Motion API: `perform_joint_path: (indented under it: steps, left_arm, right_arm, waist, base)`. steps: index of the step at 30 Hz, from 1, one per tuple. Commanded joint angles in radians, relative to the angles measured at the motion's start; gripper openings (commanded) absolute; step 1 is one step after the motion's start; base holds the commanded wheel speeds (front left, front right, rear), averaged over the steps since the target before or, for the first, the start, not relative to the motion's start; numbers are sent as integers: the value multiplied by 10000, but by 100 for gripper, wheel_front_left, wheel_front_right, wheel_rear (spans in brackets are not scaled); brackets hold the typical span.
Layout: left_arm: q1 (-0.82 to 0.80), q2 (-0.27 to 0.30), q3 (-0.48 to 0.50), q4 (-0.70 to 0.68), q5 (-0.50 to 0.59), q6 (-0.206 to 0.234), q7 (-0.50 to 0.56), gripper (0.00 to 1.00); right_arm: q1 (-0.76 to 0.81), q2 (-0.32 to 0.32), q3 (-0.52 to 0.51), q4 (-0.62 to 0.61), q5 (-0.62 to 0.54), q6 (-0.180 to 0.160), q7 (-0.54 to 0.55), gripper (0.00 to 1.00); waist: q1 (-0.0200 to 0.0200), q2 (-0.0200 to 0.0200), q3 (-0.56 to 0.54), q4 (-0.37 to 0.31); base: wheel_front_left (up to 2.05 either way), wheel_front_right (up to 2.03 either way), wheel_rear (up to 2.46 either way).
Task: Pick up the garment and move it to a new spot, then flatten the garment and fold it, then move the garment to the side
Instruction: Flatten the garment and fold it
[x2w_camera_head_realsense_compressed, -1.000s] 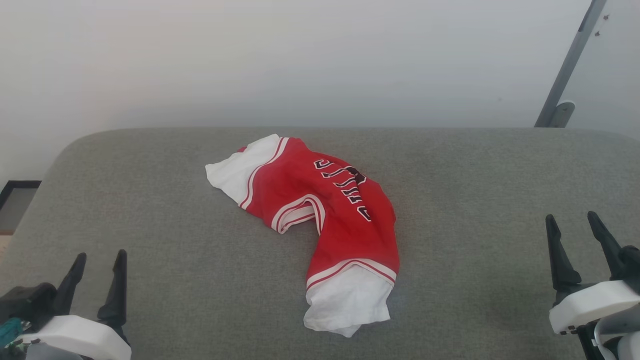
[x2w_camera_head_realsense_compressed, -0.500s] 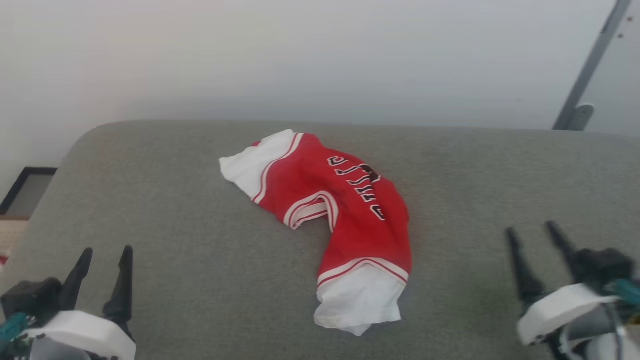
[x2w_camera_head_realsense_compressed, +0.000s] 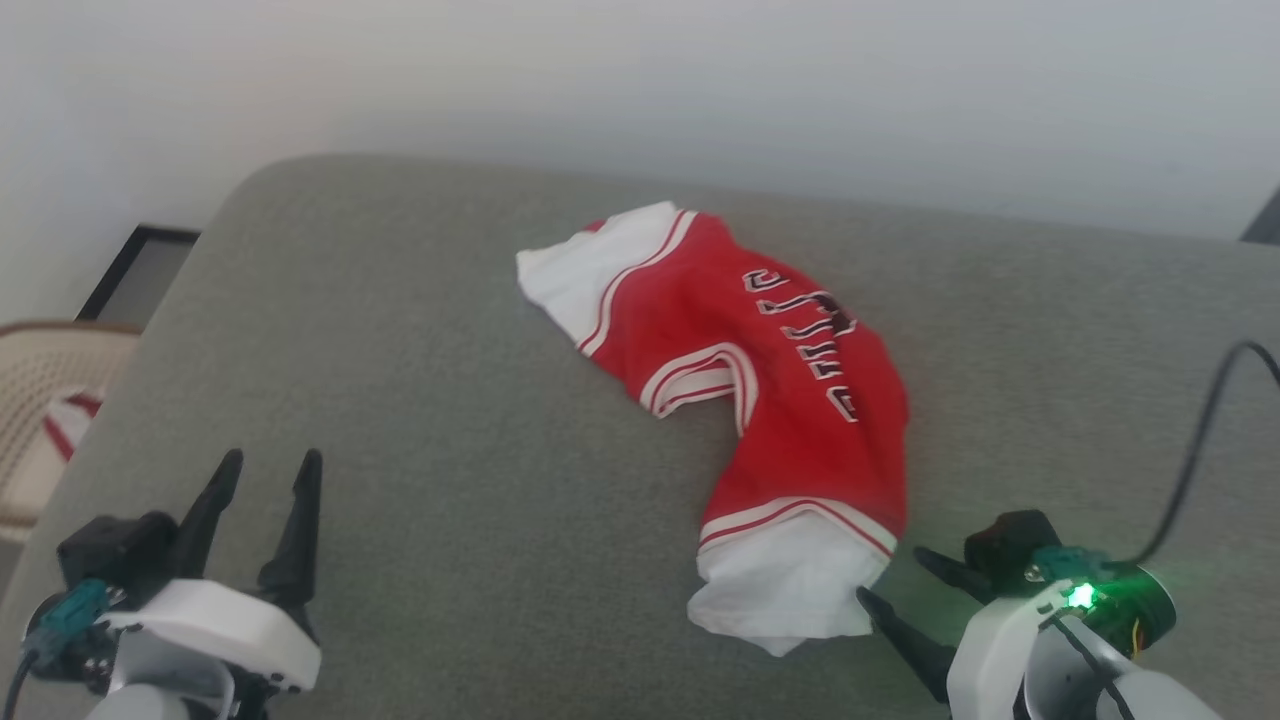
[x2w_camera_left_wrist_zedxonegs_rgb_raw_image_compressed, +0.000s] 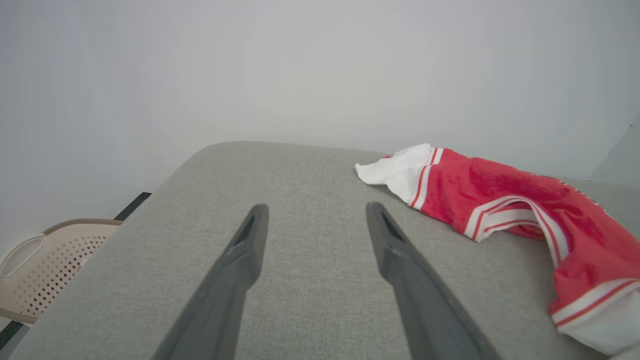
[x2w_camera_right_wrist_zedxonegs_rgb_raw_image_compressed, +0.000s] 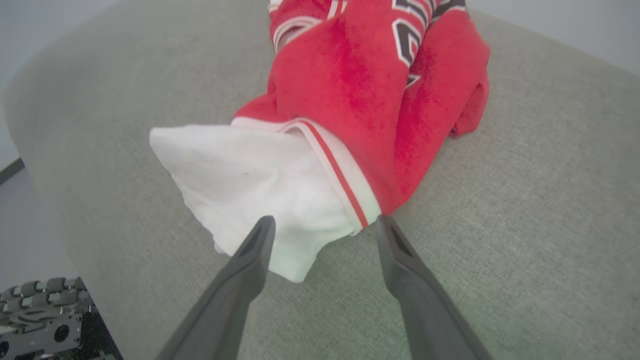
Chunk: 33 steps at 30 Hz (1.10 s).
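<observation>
Right gripper (x2w_camera_head_realsense_compressed: 890, 575) arriving at white sleeve (x2w_camera_head_realsense_compressed: 775, 590) of shirt (x2w_camera_head_realsense_compressed: 800, 420), gaping wide, holding nothing; left gripper (x2w_camera_head_realsense_compressed: 272, 458) hovering well apart, likewise wide.

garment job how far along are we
Done: nothing yet; the garment lies crumpled on the grey cushion. In hand: the right gripper, open, has its fingertips at the near white sleeve, nothing gripped; the left gripper is open, apart from it. Left: pick up, move, flatten, fold, set aside.

A grey padded surface (x2w_camera_head_realsense_compressed: 450, 420) bears a crumpled red-and-white garment (x2w_camera_head_realsense_compressed: 760, 390).
</observation>
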Motion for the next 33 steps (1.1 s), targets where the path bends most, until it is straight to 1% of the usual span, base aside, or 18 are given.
perform_joint_path:
  steps: [1,4,7,10,14,15,16,17,21,25,28,33]
  left_arm:
    - [-247,-103,-49,40,56,-89,-81,100]
    - [-515,-269,-195,218,79,-190,-150,100]
    - [-808,-459,-319,413,137,-321,-229,100]
    - [-977,-563,-393,561,159,-386,-277,100]
    - [-1243,-746,-456,844,167,-507,-375,100]
    - [-1294,-763,-447,900,175,-512,-398,100]
    - [-1329,-773,-435,948,176,-534,-407,100]
    - [-1344,-788,-402,998,156,-546,-428,100]
    - [-1257,-761,-249,1142,113,-594,-516,100]
    - [-1061,-688,-105,1111,81,-542,-550,100]
    - [-999,-617,2,1009,60,-538,-562,100]
    - [-793,-443,112,866,51,-440,-569,100]
  right_arm:
    - [-205,-142,188,-49,103,1,315,100]
    - [-502,-380,417,118,233,1,991,100]
    - [-804,-387,718,388,278,1,1531,100]
    - [-1012,-430,931,638,163,1,1781,100]
    - [-1363,-355,1541,1137,36,2,1989,100]
    - [-1471,-367,1626,1238,-52,2,1924,67]
    - [-1592,-335,1613,1332,-122,2,1790,16]
    - [-1658,-295,1651,1431,-147,1,1742,0]
    - [-1892,-291,1539,1564,-92,-1,1404,0]
    - [-1907,-535,1191,1376,61,-10,1347,0]
    - [-1771,-789,655,1103,132,-6,1412,0]
    - [-1337,-1449,-514,629,225,-6,1722,0]
  waist:
    - [0,0,348,322]
    - [0,0,664,581]
    - [0,0,947,824]
    - [0,0,1107,975]
    - [0,0,1271,1161]
    - [0,0,1287,1180]
    - [0,0,1297,1191]
    - [0,0,1294,1192]
    - [0,0,1187,1092]
    - [0,0,1033,848]
    - [0,0,936,623]
    - [0,0,787,189]
  base:
    - [0,0,0]
    - [0,0,0]
    - [0,0,0]
    - [0,0,0]
    - [0,0,0]
    - [0,0,0]
    - [0,0,0]
    - [0,0,0]
    - [0,0,0]
    - [0,0,0]
    - [0,0,0]
    - [0,0,0]
